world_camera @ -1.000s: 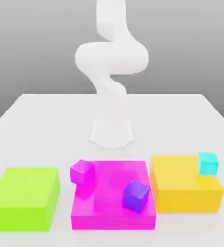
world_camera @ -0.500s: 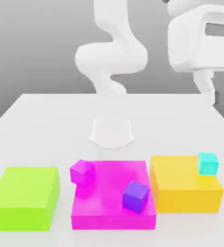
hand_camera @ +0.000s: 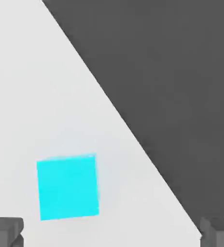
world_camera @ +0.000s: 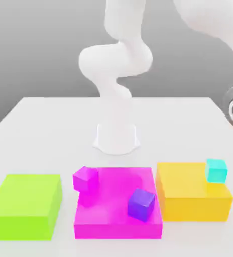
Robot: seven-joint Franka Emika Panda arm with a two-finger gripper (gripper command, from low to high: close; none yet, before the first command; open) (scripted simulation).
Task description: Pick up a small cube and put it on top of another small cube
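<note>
Cyan small cube (world_camera: 216,170) sits at the far right corner of the yellow square block (world_camera: 189,193); a purple small cube (world_camera: 141,204) rests near the magenta block's (world_camera: 113,221) front edge. Gripper (hand_camera: 111,231) fingers spread wide, empty.

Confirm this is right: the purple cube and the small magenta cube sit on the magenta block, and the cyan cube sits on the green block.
Not quite. The cyan cube sits on the yellow block, not the green block, as the exterior view shows. The purple cube and small magenta cube are on the magenta block.
</note>
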